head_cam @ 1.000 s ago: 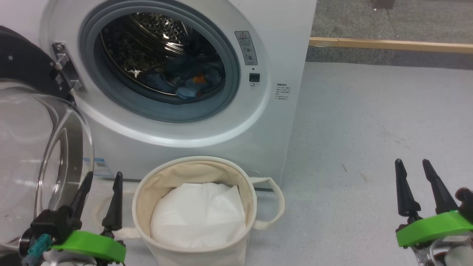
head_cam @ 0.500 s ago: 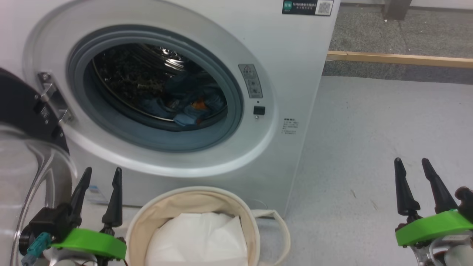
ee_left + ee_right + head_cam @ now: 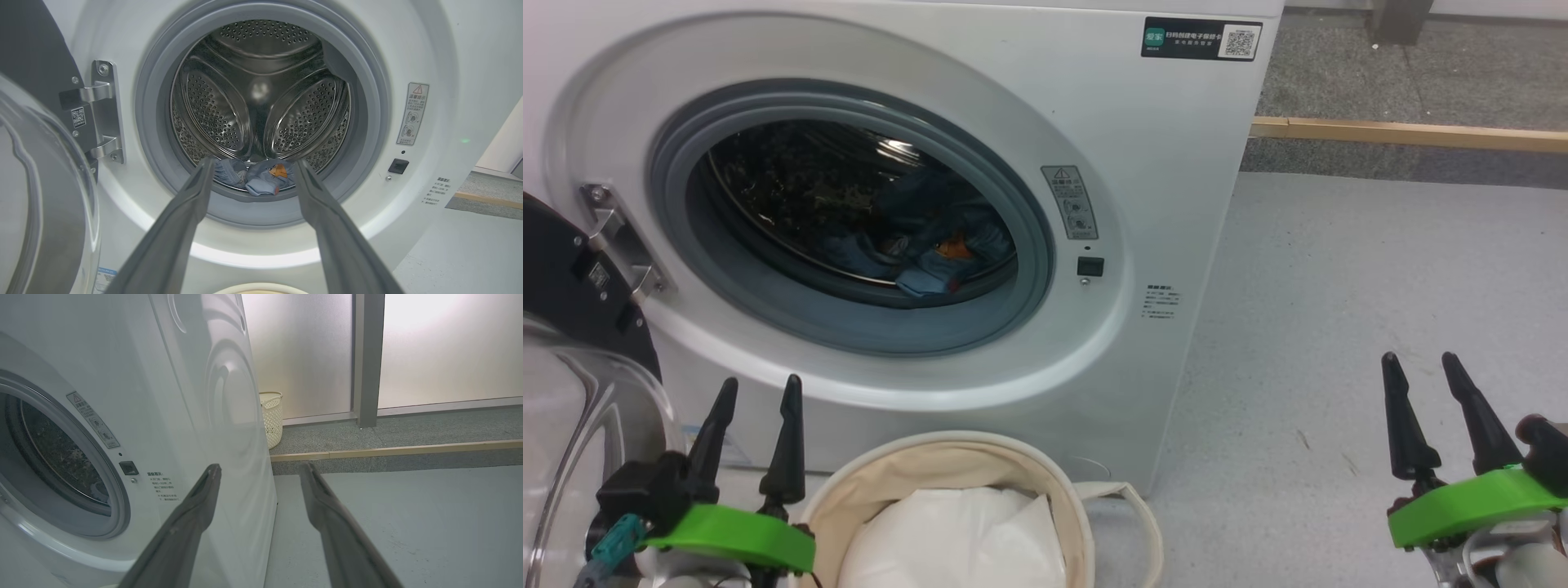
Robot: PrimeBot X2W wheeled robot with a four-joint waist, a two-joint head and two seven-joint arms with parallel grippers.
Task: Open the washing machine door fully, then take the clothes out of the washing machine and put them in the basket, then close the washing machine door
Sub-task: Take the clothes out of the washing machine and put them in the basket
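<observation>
Front-loader unloading, reach stage. The washing machine door is shown swung out on its hinge at the left edge of the washing machine; whether full travel has been reached cannot be told. The clothes, a light blue garment with an orange patch showing, are seen bunched on the floor of the perforated steel drum, close to its front lip and just behind the grey gasket. The garment is judged soft, limp and light; it is expected to drape, trail and possibly catch on the gasket lip. Whether it is damp cannot be told. Hold is best taken on the raised fold at the top of the bundle, pinched deep so that several layers are caught. The basket is set on the floor against the machine's front, below the opening, with a white padding sheet inside. The left gripper is lined up on the clothes and the right gripper is held well to the right over the floor, both with fingers spread and nothing between them.
</observation>
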